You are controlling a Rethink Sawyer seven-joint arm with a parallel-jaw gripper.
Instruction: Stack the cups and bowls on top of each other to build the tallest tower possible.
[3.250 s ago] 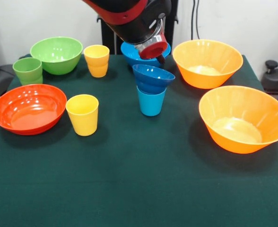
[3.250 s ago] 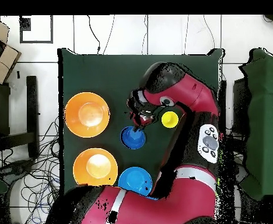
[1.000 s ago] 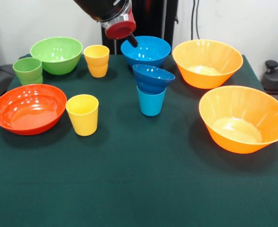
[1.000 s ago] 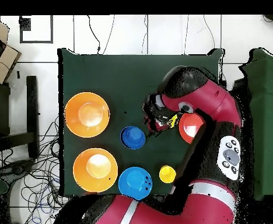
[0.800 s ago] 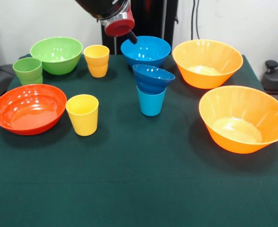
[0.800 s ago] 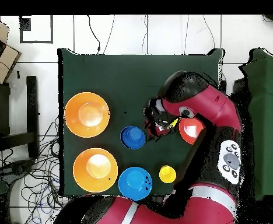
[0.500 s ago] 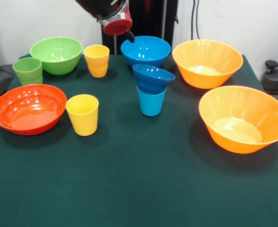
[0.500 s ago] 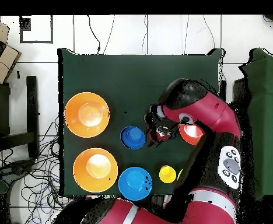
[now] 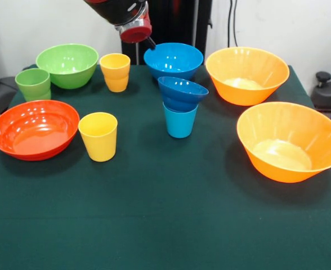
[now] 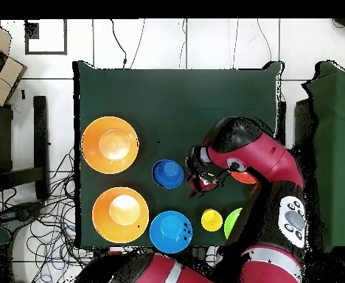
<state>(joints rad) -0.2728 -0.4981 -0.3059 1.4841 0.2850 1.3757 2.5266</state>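
While the red and black arm (image 9: 117, 11) hangs over the far side of the green worktop (image 9: 165, 225), its gripper (image 9: 136, 31) is too hidden to tell whether spread or pressed together. Two large orange bowls (image 9: 290, 140) sit on one side, the red-orange bowl (image 9: 35, 129) on the other. Mid-worktop, the dark blue bowl (image 9: 182, 93) rests on the light blue cup (image 9: 179, 122).

A counter (image 9: 165, 225) covered in dark green cloth stands before a plain white wall (image 9: 278, 22), with black cables (image 9: 231, 22) hanging down it. From overhead, the floor (image 10: 205, 44) is white tile; tangled cables (image 10: 54, 221) lie beside the counter, and a cardboard box (image 10: 2, 63) sits at one corner.
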